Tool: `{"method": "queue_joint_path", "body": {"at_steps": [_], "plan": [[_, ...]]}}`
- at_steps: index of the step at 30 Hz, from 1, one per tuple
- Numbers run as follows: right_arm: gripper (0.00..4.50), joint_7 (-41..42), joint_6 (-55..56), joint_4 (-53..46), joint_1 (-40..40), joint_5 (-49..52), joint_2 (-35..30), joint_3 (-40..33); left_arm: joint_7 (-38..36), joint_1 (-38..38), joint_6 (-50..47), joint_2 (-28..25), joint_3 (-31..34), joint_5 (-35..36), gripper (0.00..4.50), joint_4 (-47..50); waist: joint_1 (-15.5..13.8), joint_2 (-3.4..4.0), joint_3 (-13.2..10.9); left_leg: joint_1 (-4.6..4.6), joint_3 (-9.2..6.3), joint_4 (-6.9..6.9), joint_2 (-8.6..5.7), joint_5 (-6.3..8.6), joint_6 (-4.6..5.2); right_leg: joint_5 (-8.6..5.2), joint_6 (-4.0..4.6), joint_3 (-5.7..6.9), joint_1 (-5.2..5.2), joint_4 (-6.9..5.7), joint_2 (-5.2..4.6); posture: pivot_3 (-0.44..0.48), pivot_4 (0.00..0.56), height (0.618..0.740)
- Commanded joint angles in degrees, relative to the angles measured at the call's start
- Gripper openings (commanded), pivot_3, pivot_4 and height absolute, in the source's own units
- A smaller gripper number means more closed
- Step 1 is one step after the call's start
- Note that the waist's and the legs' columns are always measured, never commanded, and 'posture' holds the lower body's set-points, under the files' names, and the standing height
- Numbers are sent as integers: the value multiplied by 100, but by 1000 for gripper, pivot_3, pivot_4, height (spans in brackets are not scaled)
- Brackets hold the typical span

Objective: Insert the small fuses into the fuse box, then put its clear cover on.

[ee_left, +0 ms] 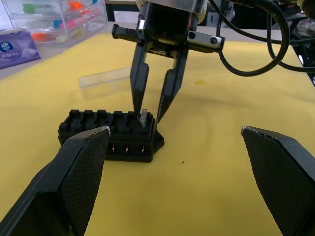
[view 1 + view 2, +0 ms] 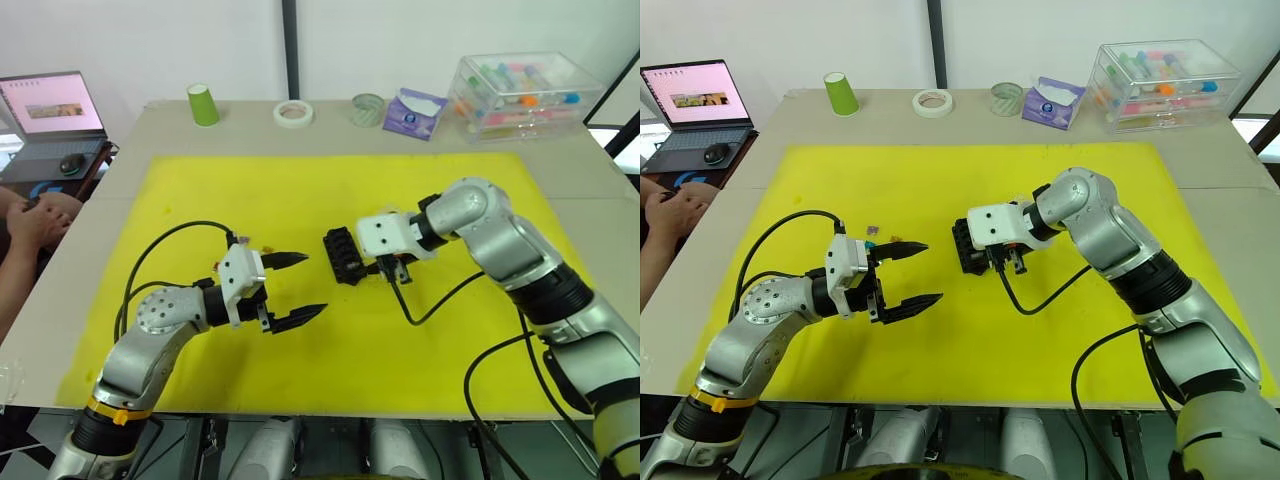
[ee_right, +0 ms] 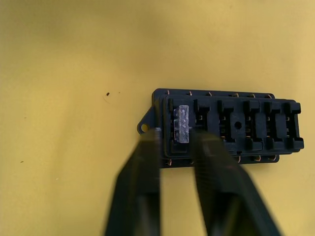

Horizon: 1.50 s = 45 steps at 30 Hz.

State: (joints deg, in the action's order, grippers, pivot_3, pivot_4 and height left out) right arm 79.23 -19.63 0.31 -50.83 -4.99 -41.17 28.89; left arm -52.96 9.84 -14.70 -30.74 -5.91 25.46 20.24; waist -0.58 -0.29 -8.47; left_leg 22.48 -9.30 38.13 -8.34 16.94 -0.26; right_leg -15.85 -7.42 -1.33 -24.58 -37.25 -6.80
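Left pincer (image 2: pixel 292 288) sits nearest the desk's front edge, above the yellow mat (image 2: pixel 330 370); its two black fingers stand wide apart and carry nothing; it points toward the fuse box. Fuse box (image 1: pixel 110 135) rests flat on the mat near the centre, just beyond the left pincer's tips; one row of slots faces upward. One grey fuse (image 3: pixel 183 124) stands seated in an end slot of the box; the other slots visible from the right wrist view appear unfilled. Right pincer (image 1: pixel 153 107) hangs directly over that end of the box, fingers pointing down, one on each side of the grey fuse; the fingers are slightly apart; contact with the fuse cannot be confirmed, and a narrow gap shows beside it in the left wrist view. Remaining small fuses (image 2: pixel 882 235) lie loose on the mat near the left pincer's wrist, too small to count or sort by colour. Clear cover (image 1: pixel 106 82) lies on the mat beyond the fuse box, apart from it. Along the desk's far edge: green cup (image 2: pixel 203 104), tape roll (image 2: pixel 293 113), tissue pack (image 2: pixel 413 112), clear bin (image 2: pixel 522 92) holding coloured tubes. A laptop (image 2: pixel 50 115) stands off the left side; a person's hands (image 2: pixel 38 218) rest clasped in front of it.
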Motion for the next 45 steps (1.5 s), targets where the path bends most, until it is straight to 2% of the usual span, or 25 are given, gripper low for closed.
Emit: {"method": "queue_joint_path", "body": {"at_steps": [1,13,16,18,19,30,45], "plan": [[1342,18,21,-135,-56,104,6,-247,-20,49,75,28,19,18,4500,76,0,0,0,0,0,0,0,0,0,0,0,0,0,0,0,0,150,740],[1342,-95,-512,-571,69,637,-50,-808,-30,117,73,49,45,11,4500,36,-5,0,0,0,-1,0,0,0,0,0,0,0,0,0,0,0,150,740],[768,-188,-738,-710,199,787,-21,-932,-23,161,109,82,46,13,4500,15,-7,0,0,0,-1,0,0,0,0,0,0,0,1,0,0,0,150,740],[135,-373,-780,-731,339,768,21,-971,-20,203,96,103,22,20,4500,7,-6,0,0,0,-1,0,0,0,0,0,0,0,1,0,-1,0,150,740],[47,-445,-796,-747,393,758,37,-971,-25,221,105,108,16,9,4500,-14,-5,0,0,0,-1,0,0,0,0,0,0,0,1,0,-1,0,150,740],[47,-953,-988,-808,683,832,205,-945,-77,362,-7,104,-22,24,4500,21,-7,0,0,0,-2,0,0,0,0,0,0,1,1,0,-1,0,150,740],[47,-1033,-893,-719,950,760,193,-784,-68,367,-147,70,33,59,4500,92,0,0,0,0,-2,0,0,0,0,0,0,1,1,0,0,0,150,740]]}}
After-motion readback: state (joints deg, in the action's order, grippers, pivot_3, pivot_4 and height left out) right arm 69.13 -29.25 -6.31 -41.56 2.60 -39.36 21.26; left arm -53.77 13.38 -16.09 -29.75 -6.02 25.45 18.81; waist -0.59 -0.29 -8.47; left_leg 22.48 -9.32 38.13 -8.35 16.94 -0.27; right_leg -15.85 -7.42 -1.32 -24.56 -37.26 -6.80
